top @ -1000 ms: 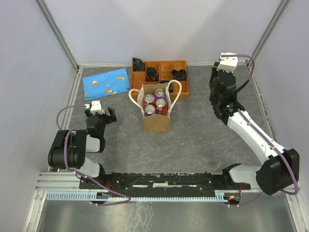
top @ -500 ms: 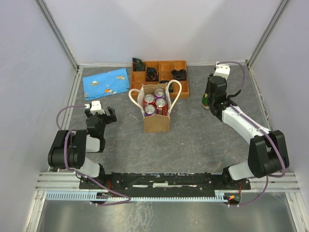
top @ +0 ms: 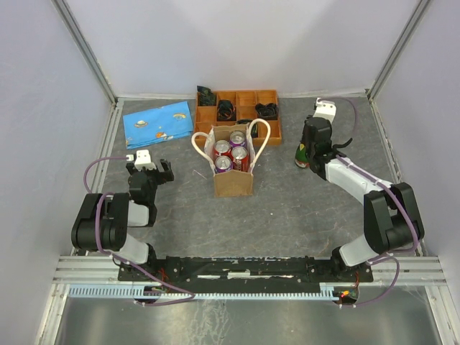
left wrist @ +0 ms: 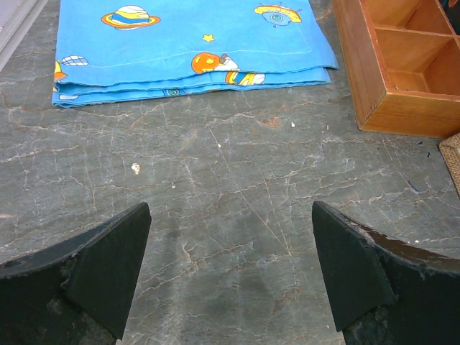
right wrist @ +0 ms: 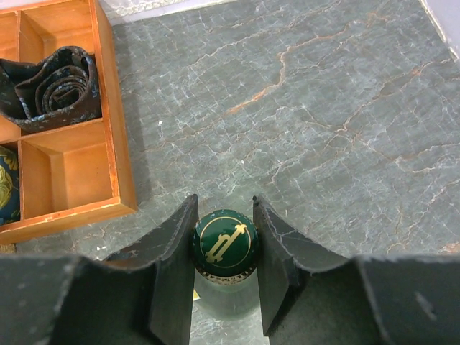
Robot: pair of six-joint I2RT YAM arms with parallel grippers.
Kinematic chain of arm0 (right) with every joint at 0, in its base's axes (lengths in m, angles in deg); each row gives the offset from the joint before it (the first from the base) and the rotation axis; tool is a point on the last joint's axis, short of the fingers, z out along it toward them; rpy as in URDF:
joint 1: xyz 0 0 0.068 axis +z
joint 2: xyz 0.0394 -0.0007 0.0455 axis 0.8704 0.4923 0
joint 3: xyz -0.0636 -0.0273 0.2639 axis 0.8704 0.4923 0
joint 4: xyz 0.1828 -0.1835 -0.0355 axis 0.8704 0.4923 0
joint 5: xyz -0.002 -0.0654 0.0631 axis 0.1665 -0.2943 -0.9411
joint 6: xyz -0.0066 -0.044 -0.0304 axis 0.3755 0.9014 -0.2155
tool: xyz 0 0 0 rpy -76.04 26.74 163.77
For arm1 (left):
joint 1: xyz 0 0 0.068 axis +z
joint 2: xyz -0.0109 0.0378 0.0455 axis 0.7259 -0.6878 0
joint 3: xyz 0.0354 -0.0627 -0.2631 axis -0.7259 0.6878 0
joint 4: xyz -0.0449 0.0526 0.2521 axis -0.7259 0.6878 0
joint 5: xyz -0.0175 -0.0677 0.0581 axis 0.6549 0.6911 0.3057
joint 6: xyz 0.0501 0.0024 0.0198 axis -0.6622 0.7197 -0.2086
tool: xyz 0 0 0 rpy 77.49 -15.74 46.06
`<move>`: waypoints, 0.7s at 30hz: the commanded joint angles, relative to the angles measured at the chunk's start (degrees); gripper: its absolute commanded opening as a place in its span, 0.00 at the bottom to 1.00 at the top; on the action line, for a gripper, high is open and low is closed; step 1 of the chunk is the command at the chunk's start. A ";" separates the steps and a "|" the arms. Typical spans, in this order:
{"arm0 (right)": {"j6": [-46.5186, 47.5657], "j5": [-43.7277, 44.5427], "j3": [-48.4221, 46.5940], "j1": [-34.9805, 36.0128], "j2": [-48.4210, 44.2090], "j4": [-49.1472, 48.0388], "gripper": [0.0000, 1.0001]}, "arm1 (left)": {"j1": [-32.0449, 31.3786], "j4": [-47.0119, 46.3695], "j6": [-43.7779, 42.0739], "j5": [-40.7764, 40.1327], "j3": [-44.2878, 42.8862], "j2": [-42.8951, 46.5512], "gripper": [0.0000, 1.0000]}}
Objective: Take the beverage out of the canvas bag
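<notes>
Green beverage bottle with gold-marked cap [right wrist: 223, 243]: right gripper [right wrist: 224, 210] jaws are pinching its cap end; probably rigid, slippery, breakable.

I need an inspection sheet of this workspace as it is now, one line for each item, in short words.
Surface: grey marbled table; a few pale crumbs in the left wrist view.
Job's things: canvas bag upright, four cans inside it; green-capped bottle upright, outside the bag, to the right of the tray.
Clutter: orange tray with dark rolled items; folded blue cloth.
Grippers: left gripper open, empty, over bare table; right gripper shut on the bottle's top.
Cables: purple cable along each arm; no snag seen.
Surroundings: pale walls, metal frame posts.
</notes>
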 commanded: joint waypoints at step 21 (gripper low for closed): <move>3.07 -3.59 2.46 1.86 -6.03 -8.18 0.87 | -0.19 -1.85 -2.74 0.77 -1.37 -0.30 0.99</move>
